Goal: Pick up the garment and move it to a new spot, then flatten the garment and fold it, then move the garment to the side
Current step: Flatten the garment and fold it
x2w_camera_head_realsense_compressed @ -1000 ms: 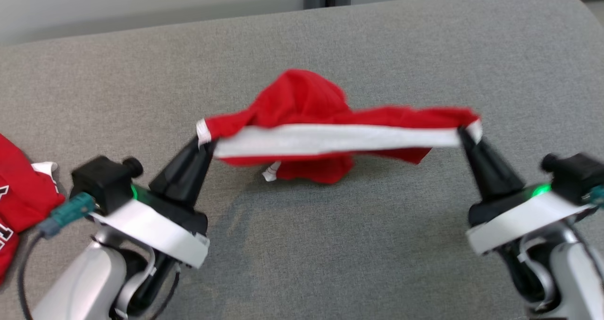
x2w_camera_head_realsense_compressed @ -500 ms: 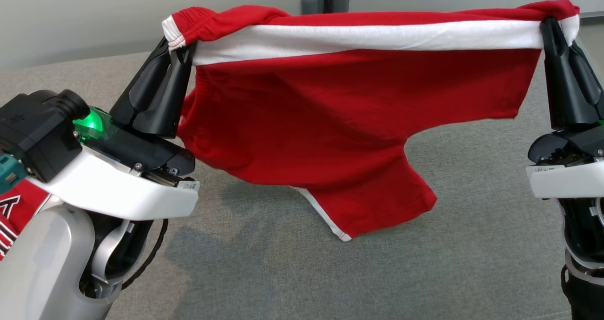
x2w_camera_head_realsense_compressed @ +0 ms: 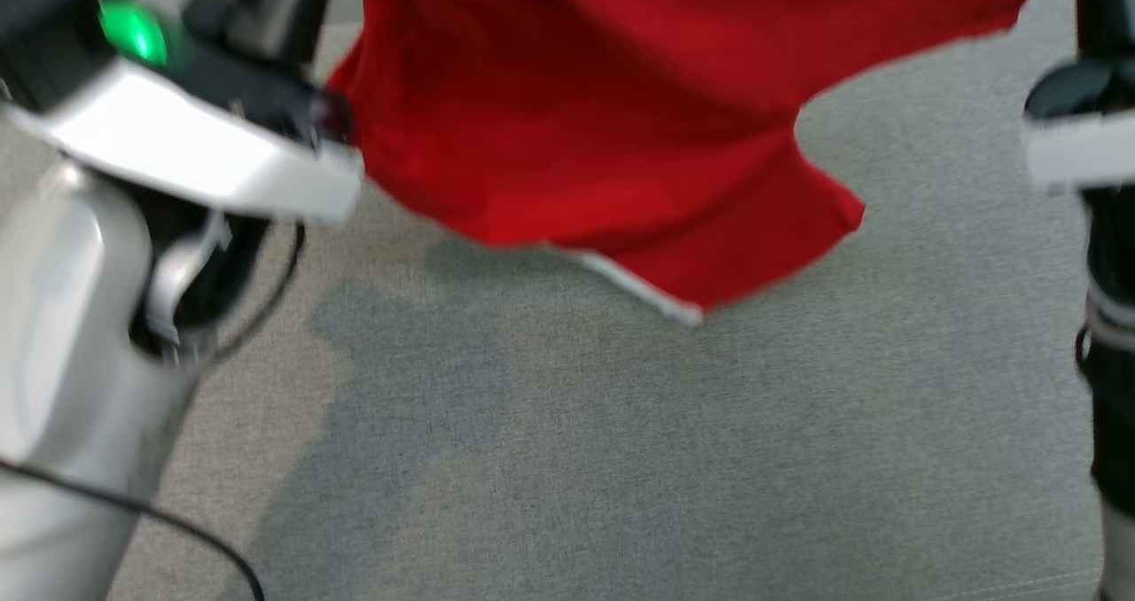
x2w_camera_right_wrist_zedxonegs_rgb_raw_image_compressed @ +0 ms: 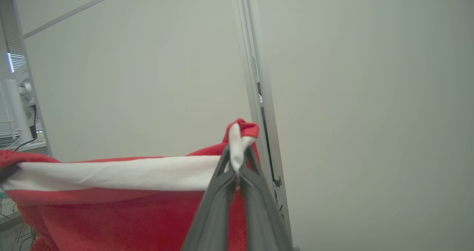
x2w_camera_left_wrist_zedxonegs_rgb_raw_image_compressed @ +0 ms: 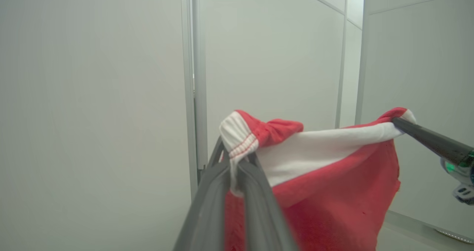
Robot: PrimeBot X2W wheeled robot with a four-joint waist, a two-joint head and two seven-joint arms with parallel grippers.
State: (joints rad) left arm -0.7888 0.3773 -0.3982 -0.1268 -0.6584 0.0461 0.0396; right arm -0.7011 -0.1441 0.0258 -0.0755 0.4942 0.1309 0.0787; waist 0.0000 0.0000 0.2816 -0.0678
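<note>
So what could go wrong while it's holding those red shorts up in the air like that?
1. The left gripper and right gripper each pinch only a small bunched corner of the red shorts; a corner might slip out and that end would drop.
2. The loose leg hangs lowest over the grey fabric surface; on lowering it may land first and tuck under, leaving creases.

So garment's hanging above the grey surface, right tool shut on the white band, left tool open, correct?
Not quite: the left tool is also shut on the white band, clear in the left wrist view. The right tool and garment above the grey surface are correct.
</note>
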